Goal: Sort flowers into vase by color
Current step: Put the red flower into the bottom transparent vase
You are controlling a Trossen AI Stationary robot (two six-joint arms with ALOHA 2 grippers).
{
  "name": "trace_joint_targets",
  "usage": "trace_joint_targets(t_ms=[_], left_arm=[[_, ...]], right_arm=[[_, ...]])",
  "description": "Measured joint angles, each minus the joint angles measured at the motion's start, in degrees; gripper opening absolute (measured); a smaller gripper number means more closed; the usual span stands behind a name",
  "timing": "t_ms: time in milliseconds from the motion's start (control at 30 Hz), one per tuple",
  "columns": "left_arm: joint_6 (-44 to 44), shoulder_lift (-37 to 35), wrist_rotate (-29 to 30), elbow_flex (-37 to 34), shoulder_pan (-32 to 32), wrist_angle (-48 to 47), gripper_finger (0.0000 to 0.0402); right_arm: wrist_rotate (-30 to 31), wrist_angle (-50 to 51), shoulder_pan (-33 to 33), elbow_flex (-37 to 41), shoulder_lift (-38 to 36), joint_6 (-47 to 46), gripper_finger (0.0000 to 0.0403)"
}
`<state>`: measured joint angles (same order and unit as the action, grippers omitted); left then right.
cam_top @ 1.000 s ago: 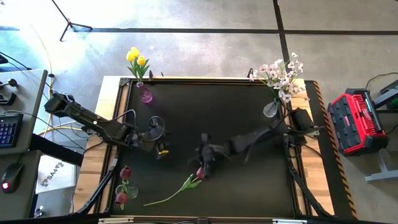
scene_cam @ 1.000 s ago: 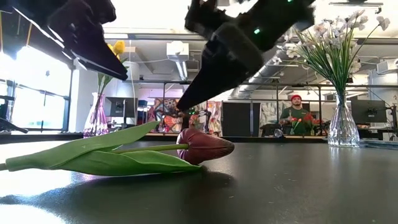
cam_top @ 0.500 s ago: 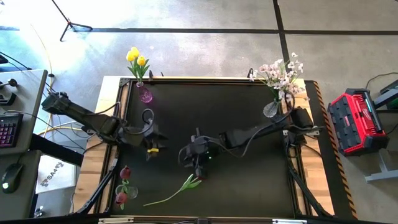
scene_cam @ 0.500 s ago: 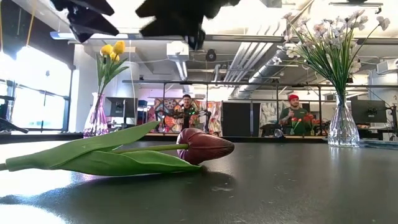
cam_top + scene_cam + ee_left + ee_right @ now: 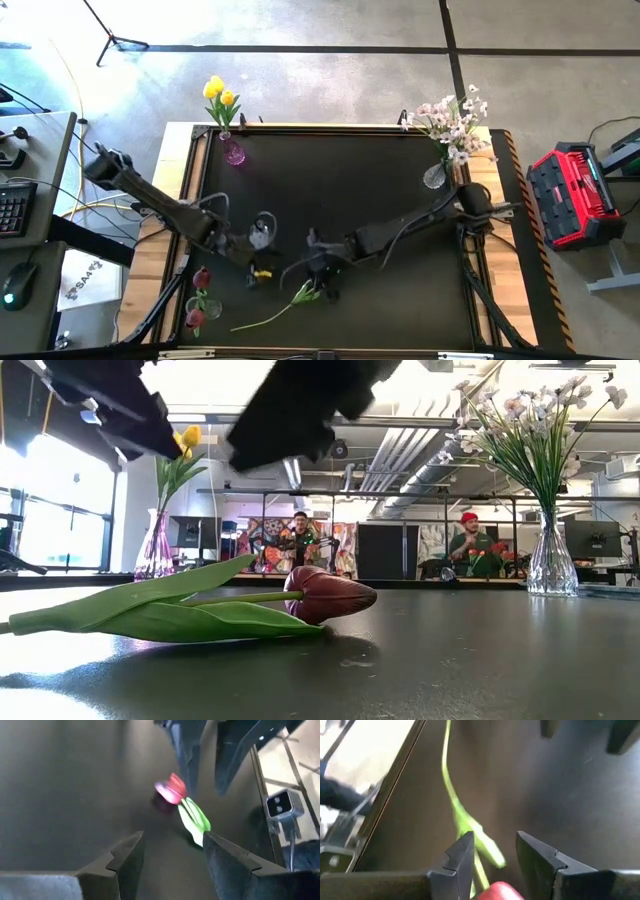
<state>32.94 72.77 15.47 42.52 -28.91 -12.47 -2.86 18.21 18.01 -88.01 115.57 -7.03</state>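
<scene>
1. As the right tool [image 5: 320,287] drops back over the dark red tulip [image 5: 328,596] lying on the black tabletop [image 5: 400,310], its fingers stand apart and grip nothing. Half a second ago it hung higher and farther from the bloom. Now the red head shows just between its fingertips in the right wrist view.
2. The left tool [image 5: 259,274] has also swung in a little closer to the tulip, on the side away from the right arm. It is spread wide and empty.
3. The tulip itself has not shifted: it lies flat, leaves spread, with its stem trailing away from both tools.
4. The change likely means a fresh attempt at a pickup is under way, with the flower still to be lifted and sorted.
5. By count, there are three vases:
   - The purple vase [image 5: 233,152], far beyond the tulip's head, holds three yellow tulips [image 5: 219,92].
   - The clear vase [image 5: 435,176], well apart from the tulip on the right arm's side, holds pale pink-white sprays [image 5: 452,120]. Their number cannot be told.
   - The low glass vase [image 5: 205,307], near the tulip's stem tip, holds two dark red tulips [image 5: 202,277].
6. One flower remains loose: the lying tulip.
</scene>
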Motion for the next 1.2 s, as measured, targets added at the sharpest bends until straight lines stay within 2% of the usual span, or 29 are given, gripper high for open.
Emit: trace_joint_targets(t_ms=[200, 367, 567, 800, 967, 1200], left_arm=[[3.4, 6.5, -3.4, 0.0, -0.6, 2.7, 0.0190], [6.0, 8.9, -3.6, 0.0, -0.6, 3.2, 0.0190], [6.8, 9.2, -3.6, 0.0, -0.6, 3.7, 0.0190], [9.9, 9.2, -5.5, 0.0, -0.8, 3.4, 0.0190], [12.3, 9.2, -6.3, 0.0, -0.8, 3.4, 0.0190], [13.0, 9.2, -6.4, 0.0, -0.8, 3.3, 0.0190]], right_arm=[[-2.0, 3.4, 1.3, -0.1, 3.0, 2.7, 0.0133], [-3.4, 5.7, 1.9, -0.1, 4.3, 6.9, 0.0133], [-6.7, 4.1, 1.9, -0.2, 8.5, 8.8, 0.0133], [-6.3, 3.1, 1.0, -0.2, 9.5, 7.2, 0.0133], [-1.7, 3.0, 0.5, -0.2, 8.1, 8.1, 0.0133], [-3.9, 3.9, -0.8, -0.1, 8.6, 9.9, 0.0133]])
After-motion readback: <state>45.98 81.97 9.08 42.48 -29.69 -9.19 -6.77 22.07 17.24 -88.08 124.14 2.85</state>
